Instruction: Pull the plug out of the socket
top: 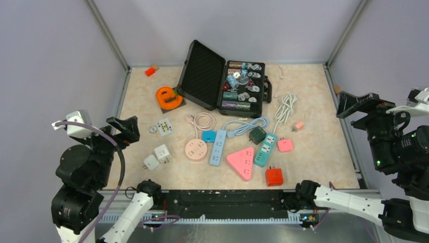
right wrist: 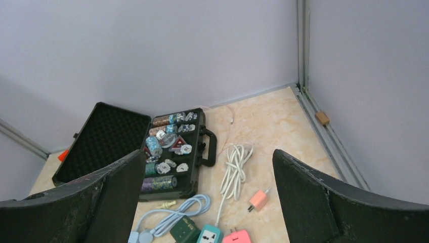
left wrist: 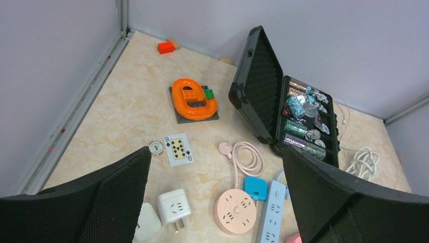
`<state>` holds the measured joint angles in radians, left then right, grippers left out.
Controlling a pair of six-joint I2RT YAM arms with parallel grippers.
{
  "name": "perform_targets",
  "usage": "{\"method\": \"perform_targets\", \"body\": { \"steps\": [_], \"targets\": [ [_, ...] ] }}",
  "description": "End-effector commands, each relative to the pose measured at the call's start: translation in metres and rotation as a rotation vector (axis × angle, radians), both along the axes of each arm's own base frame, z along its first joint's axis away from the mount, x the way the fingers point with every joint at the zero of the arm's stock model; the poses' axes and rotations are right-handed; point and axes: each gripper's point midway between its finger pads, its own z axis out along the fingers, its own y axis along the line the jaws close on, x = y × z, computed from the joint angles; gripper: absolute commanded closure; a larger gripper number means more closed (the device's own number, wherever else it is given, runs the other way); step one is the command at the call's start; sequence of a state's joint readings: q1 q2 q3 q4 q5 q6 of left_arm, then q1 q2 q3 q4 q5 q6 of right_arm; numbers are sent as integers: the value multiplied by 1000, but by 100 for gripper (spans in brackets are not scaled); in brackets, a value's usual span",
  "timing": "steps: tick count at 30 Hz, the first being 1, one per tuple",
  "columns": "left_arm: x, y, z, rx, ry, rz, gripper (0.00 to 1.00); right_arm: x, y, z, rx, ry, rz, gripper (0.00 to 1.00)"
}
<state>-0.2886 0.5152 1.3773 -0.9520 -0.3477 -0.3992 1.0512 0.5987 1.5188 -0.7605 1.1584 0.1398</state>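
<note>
The left gripper (top: 125, 130) and right gripper (top: 361, 105) hang with jaws wide apart and empty, well apart from the dark green plug (top: 257, 134) lying against the teal power strip (top: 265, 149) in the worktop's (top: 318, 91) near middle. The strip would likely lift or slide with the plug unless one arm pins it. A pink plug (top: 285, 145) and a triangular strip (top: 242, 163) crowd it, leaving tight entry; bare worktop shows toward the right rail (top: 350, 147).

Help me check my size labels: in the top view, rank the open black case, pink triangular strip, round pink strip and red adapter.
Largest to smallest: open black case; pink triangular strip; round pink strip, only a little smaller than the triangle; red adapter, clearly smallest.
</note>
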Motion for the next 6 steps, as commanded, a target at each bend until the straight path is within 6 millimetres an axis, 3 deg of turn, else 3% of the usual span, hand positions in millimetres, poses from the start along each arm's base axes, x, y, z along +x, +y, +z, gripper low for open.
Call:
{"method": "perform_targets", "body": {
  "steps": [1,6],
  "targets": [
    [-9,17,18,33,-48,68,1,-1,-7,2,4,-19,-27,7],
    [-16,24,21,36,-69,97,1,2,0,-1,9,-31,-20,7]
  ]
}}
